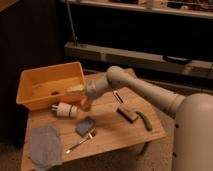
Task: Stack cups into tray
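The gripper (81,95), grip impossible to tell, sits at the tray's (42,100) near corner, above a toppled white cup (65,110), a sponge (85,125) and a fork (80,143).

The deep yellow-orange tray (35,99) stands upright, mouth up. The white cup (65,110) lies on its side just outside it at 5 o'clock. The orange cup (75,89) is at the tray's 4 o'clock rim, by the gripper (81,94).
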Motion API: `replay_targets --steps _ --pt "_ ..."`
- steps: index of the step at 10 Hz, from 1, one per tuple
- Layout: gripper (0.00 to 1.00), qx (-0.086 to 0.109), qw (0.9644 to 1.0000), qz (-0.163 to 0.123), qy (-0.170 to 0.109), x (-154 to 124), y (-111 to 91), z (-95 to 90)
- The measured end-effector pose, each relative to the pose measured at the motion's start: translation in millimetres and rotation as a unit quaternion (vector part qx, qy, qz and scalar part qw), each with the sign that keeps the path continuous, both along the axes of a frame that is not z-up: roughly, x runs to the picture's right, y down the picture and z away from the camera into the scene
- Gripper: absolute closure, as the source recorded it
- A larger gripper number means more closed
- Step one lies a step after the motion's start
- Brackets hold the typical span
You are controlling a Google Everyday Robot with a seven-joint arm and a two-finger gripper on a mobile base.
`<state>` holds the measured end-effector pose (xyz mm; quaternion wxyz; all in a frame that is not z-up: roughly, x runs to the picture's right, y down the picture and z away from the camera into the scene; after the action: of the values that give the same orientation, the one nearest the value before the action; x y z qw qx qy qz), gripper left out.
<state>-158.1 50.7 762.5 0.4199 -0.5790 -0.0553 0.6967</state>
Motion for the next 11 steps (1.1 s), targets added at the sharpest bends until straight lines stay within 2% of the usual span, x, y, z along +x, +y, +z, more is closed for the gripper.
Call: replay_targets --steps 2,5,7,11 --pt "0.22 -0.004 0.9996 -0.007 0.028 2 2 6.1" --pt "0.22 0.009 0.9958 -0.025 0.088 0 4 16.2" --pt "0.22 0.02 0.9931 -0.019 0.114 -1 3 23.3" --pt "0.22 0.052 0.9905 -0.016 0.126 -10 -1 30.1"
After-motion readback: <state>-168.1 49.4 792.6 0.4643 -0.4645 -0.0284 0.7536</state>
